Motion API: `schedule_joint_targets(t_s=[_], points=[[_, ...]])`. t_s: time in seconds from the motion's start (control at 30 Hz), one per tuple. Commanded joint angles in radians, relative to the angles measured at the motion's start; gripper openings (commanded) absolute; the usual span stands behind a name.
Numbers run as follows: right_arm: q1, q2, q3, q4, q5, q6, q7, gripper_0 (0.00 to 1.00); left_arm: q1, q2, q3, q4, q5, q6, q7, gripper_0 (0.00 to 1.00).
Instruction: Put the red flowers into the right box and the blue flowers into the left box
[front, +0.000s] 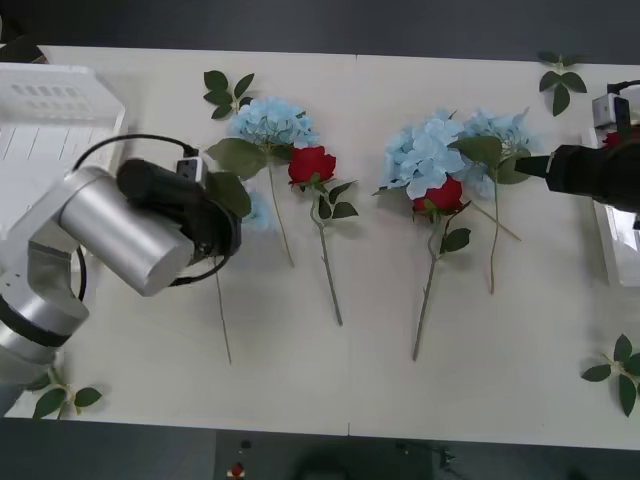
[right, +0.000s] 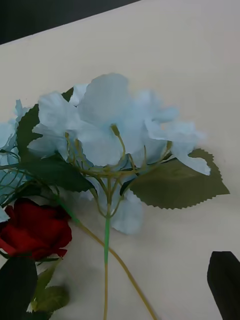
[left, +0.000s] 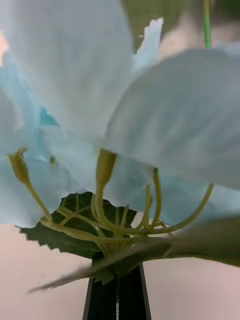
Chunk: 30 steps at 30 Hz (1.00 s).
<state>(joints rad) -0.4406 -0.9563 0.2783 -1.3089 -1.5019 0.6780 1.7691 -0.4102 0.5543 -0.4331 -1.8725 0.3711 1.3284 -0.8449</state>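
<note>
Left wrist view: left end effector is pinching shut on a blue flower at its stem base, cluster sitting directly ahead of the fingers. Bloom is looking light and floppy, so gripping the thin stem is suiting it better than squeezing the petals. Right end effector's fingers are open.

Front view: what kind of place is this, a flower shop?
More likely a robot test bench: artificial blue flowers and red flowers laid out on a bare table, a white left box, a silver robot arm.
</note>
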Motion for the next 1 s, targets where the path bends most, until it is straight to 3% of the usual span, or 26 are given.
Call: schedule_joint_targets(t_s=[0.03, 0.3, 0.47, 0.5, 0.53, 0.57, 0.77, 1.0], points=[[-0.078, 0.042, 0.030, 0.057, 0.060, -0.005, -0.039, 1.00, -0.033, 0.019, 0.166, -0.116, 0.080, 0.081, -0.042, 0.00], [-0.236, 0.143, 0.188, 0.252, 0.095, -0.058, -0.051, 1.00, -0.065, 0.049, 0.450, -0.152, 0.157, 0.106, -0.214, 0.00], [-0.280, 0.191, 0.257, 0.341, 0.095, -0.138, -0.059, 1.00, -0.098, 0.157, 0.496, -0.152, 0.120, 0.106, -0.261, 0.00], [-0.290, 0.199, 0.272, 0.355, 0.095, -0.153, -0.059, 0.96, -0.098, 0.193, 0.496, -0.152, 0.108, 0.104, -0.263, 0.00], [-0.294, 0.202, 0.279, 0.359, 0.094, -0.156, -0.060, 0.69, -0.098, 0.208, 0.496, -0.151, 0.104, 0.103, -0.263, 0.00], [-0.302, 0.205, 0.285, 0.372, 0.083, -0.156, -0.065, 0.01, -0.096, 0.239, 0.496, -0.151, 0.098, 0.101, -0.264, 0.00], [-0.317, 0.217, 0.285, 0.396, 0.072, -0.160, -0.071, 0.00, -0.068, 0.386, 0.502, -0.134, 0.068, 0.095, -0.275, 0.00], [-0.317, 0.217, 0.285, 0.396, 0.032, -0.163, -0.069, 0.00, 0.071, 0.500, 0.562, -0.091, 0.072, -0.038, -0.283, 0.01]])
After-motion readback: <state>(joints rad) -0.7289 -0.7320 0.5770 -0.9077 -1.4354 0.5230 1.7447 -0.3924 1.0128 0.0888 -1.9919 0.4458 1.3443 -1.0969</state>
